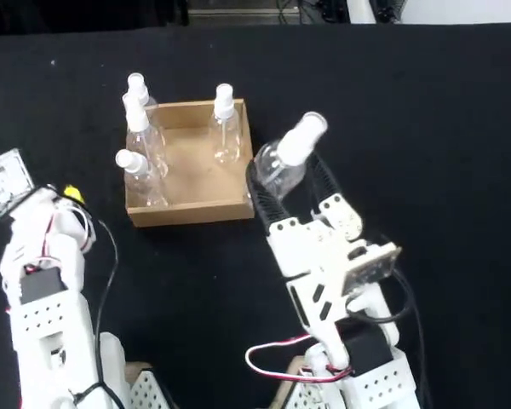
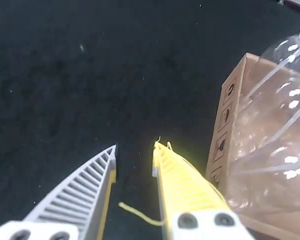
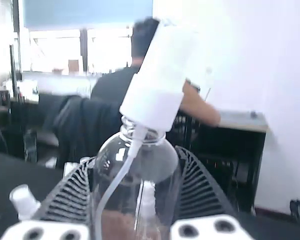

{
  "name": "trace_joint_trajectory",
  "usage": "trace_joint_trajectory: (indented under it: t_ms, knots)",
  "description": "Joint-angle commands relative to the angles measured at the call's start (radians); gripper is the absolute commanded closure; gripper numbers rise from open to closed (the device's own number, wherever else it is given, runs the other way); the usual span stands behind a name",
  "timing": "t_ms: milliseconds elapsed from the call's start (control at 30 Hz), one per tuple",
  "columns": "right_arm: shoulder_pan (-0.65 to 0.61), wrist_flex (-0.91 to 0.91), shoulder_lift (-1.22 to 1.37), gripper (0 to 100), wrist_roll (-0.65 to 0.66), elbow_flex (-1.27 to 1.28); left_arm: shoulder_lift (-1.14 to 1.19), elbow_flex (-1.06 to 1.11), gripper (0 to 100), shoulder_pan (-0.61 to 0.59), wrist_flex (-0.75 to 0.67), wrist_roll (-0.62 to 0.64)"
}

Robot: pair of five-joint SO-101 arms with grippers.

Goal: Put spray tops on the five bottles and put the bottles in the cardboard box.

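- Bottles (image 1: 149, 141) made of clear plastic, four of them, stand in the cardboard box (image 1: 196, 175) in the upper left part of the high view.
- Three of them are along the box's left side. One is at its back right corner. All four have white spray tops on.
- The fifth bottle (image 1: 277, 175) is near the middle of the frame, right by the box's right wall. It leans up and to the right, and its white spray top (image 1: 305, 136) is on.
- The right gripper (image 1: 283, 169) holds this bottle, with its black fingers pressed on both sides.
- The left gripper (image 2: 135, 150) is low over the black table (image 1: 409, 102), near the box's left wall. Its white and yellow fingers are a little apart, with nothing between them.
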Motion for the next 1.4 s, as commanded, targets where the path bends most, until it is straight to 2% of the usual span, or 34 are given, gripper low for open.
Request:
trace_joint_trajectory:
  t_ms: [0, 100, 200, 300, 467, 800, 1033, 1233, 1367]
  knots:
    - [0.025, -0.051, 0.122, 98.8, -0.014, -0.14, -0.014, 0.071, 89, -0.012, -0.13, 0.006]
    - [0.025, -0.052, 0.305, 98.8, -0.025, -0.229, -0.014, 0.133, 89, -0.013, -0.215, 0.006]
    - [0.028, -0.077, 0.493, 98.8, -0.118, -0.3, -0.014, 0.173, 89, -0.038, -0.278, 0.006]
    - [0.025, -0.163, 0.668, 98.8, -0.173, -0.326, -0.012, 0.193, 89, -0.058, -0.304, 0.006]
    - [-0.003, -0.359, 0.908, 98.7, -0.176, -0.329, -0.003, 0.196, 89, -0.051, -0.304, 0.006]
    - [-0.031, -0.583, 1.098, 98.8, -0.175, -0.309, -0.003, 0.196, 89, -0.051, -0.304, 0.006]
    - [-0.017, -0.893, 1.276, 98.8, -0.173, -0.217, -0.003, 0.196, 89, -0.048, -0.31, 0.006]
    - [-0.008, -1.03, 1.448, 98.8, -0.172, -0.211, -0.003, 0.197, 89, -0.028, -0.308, 0.006]
    - [-0.008, -1.132, 1.506, 98.8, -0.064, -0.185, -0.003, 0.197, 89, -0.03, -0.308, 0.006]
